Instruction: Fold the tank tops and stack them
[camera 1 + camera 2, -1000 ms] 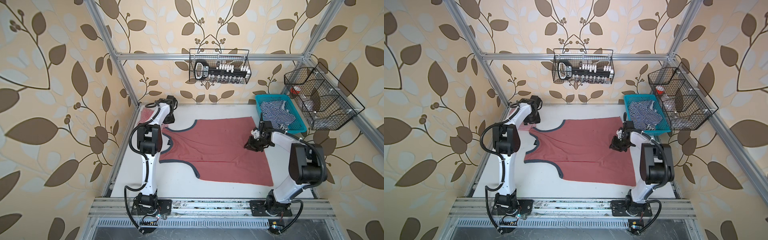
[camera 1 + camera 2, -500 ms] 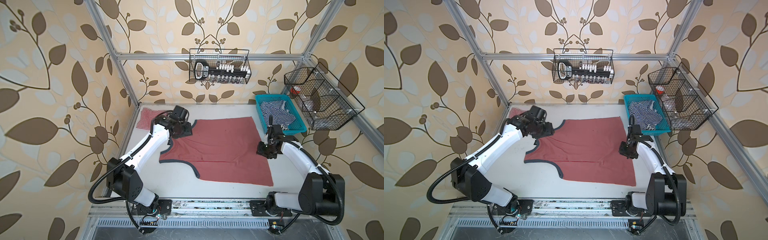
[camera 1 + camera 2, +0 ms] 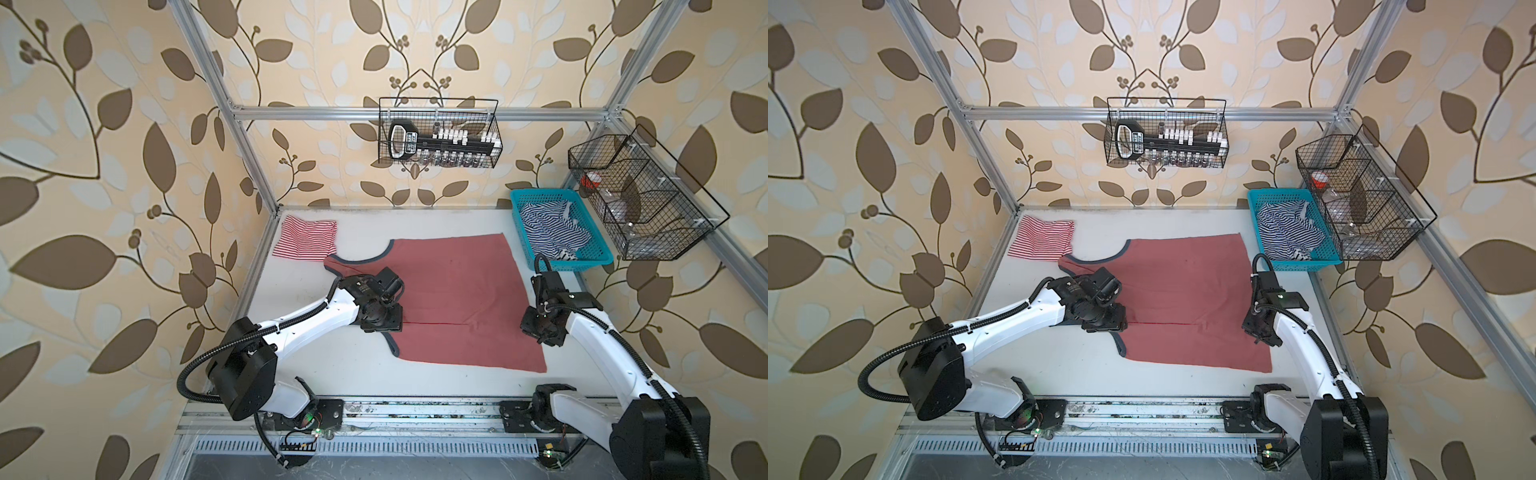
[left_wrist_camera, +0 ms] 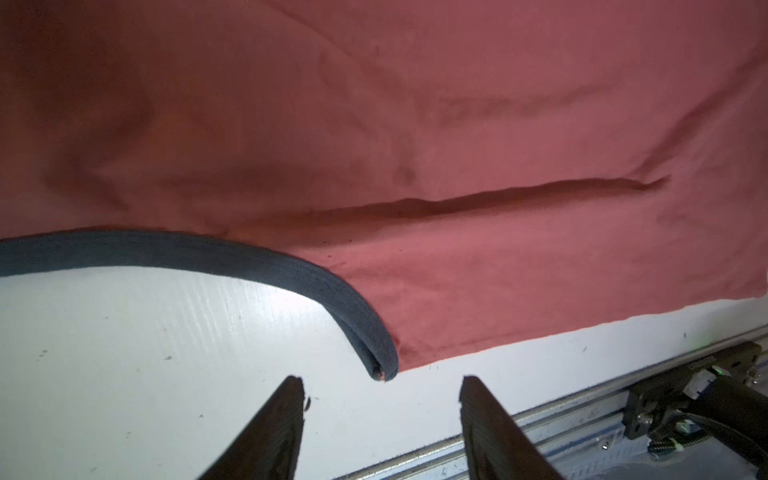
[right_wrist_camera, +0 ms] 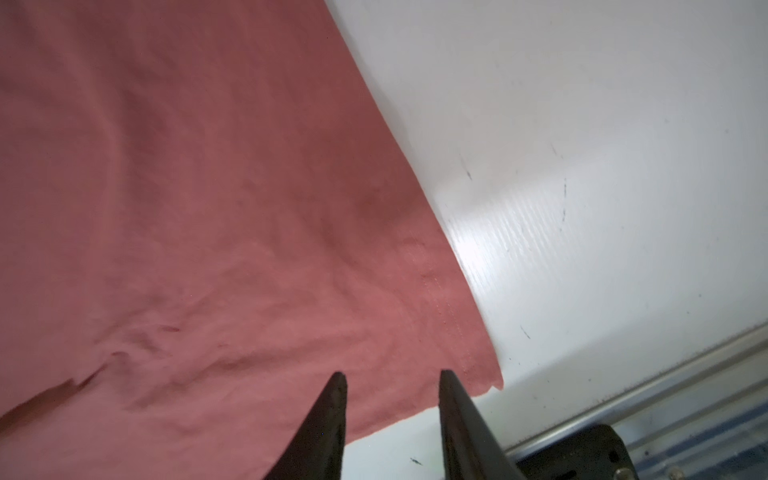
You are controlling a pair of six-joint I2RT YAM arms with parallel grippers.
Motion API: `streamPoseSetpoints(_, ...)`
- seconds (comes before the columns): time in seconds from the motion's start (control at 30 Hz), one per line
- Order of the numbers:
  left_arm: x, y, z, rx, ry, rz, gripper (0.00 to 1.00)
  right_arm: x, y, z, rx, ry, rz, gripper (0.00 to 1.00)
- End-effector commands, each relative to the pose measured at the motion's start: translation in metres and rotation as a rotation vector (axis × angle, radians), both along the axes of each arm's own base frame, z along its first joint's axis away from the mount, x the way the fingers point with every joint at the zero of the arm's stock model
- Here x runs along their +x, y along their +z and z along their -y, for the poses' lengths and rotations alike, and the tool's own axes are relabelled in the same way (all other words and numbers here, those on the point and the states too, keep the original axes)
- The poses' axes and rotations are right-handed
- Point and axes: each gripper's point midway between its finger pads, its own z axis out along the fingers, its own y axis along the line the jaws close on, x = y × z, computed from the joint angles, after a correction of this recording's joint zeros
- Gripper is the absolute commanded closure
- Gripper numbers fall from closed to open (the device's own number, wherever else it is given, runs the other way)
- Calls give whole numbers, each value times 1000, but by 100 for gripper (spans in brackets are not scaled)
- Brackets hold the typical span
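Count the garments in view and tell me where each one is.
3. A red-striped top lies folded at the table's far left corner; a red top is spread mid-table; a navy-striped garment sits crumpled in the blue basket, which may hide more.

Table (image 3: 436,380): bare strips along front edge and left side, passable. Centre: covered by red top (image 3: 457,282). Back-left corner: striped top (image 3: 305,241), touching red top. Back-right corner: blue basket (image 3: 582,264). Right wall: wire basket (image 3: 673,245), hung beside blue basket.
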Motion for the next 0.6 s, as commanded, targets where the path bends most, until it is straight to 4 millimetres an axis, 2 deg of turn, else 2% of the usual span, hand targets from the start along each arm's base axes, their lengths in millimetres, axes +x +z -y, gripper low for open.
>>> streamPoseSetpoints(0.0,3,-3,3,-10,11,13,38,-26,-8,13,-97,-97,-78,62)
streamPoseSetpoints(0.33,-4,-33,6,28,-30,-56,35,-28,-11,4,-164,-147,-123,61)
streamPoseSetpoints(0.57,-5,-44,10,35,-42,-82,34,-36,-42,-8,-91,-158,-158,61)
